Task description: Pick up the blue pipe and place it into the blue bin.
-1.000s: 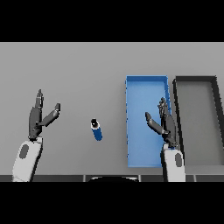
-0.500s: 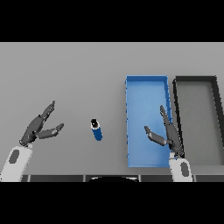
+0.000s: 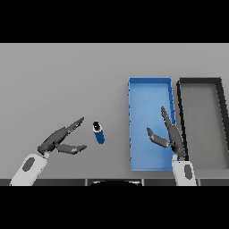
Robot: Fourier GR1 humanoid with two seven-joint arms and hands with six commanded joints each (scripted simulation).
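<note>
Grey table [image 3: 53,80], blue pipe [image 3: 99,133] just right of the open, empty left hand [image 3: 57,141].

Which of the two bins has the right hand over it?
The blue bin, left of the black bin; the right hand shows above its right wall.

You face grey table [image 3: 58,80], surface plain and flat. Three items rest directly on it. Blue bin [image 3: 132,129]: rectangular, open-topped, long axis running away from you. Black bin [image 3: 180,116]: same shape, just beside blue bin on its right side, parallel to it. Blue pipe [image 3: 99,133]: short cylinder lying on its side, left of blue bin, near but apart from it, pale end pointing away from you.
</note>
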